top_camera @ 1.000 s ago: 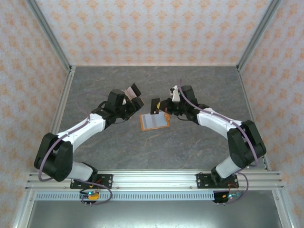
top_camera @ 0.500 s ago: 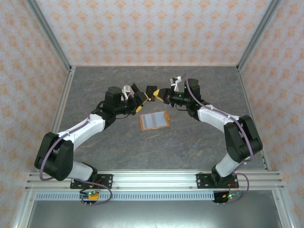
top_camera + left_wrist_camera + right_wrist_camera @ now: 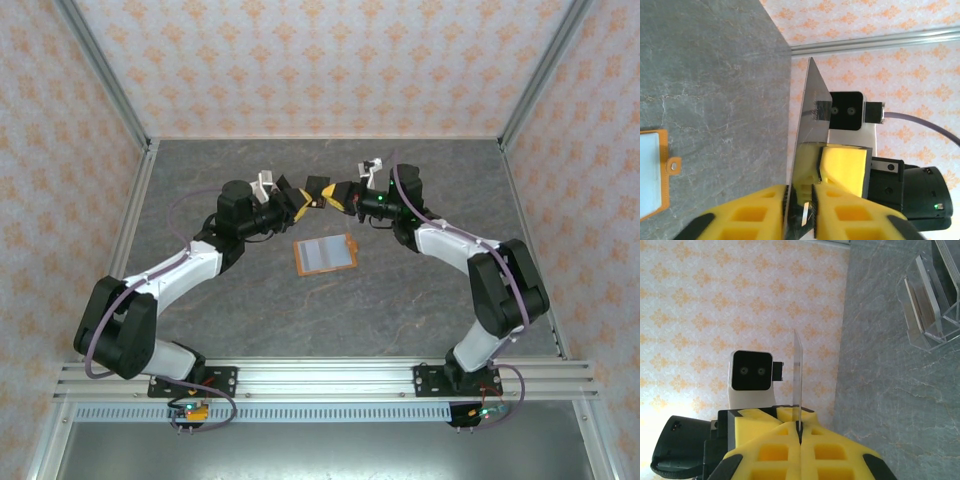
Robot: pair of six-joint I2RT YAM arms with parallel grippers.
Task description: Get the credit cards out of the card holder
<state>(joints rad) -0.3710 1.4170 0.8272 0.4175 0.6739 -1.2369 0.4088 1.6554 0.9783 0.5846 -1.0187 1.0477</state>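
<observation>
A black credit card [image 3: 318,187] hangs in the air between my two grippers, behind the card holder. My right gripper [image 3: 334,192] is shut on one end; the right wrist view shows the card [image 3: 799,375] edge-on, rising from the closed fingertips of the right gripper [image 3: 800,432]. My left gripper [image 3: 304,198] is closing on the other end. In the left wrist view the glossy card [image 3: 812,115] sits slanted between the fingers of the left gripper [image 3: 801,195], which stand narrowly apart. The orange card holder [image 3: 325,255] lies flat on the table, pale face up [image 3: 650,175].
A clear acrylic stand [image 3: 932,305] sits on the grey table in the right wrist view, with a brownish card [image 3: 912,310] in one slot. Patterned walls and metal rails enclose the table [image 3: 400,310]. Both forearms arch inward over the middle.
The right gripper lifted the black card away from the holder towards the back. The left gripper swung in to meet it and is closing its wide-open fingers around the card.
</observation>
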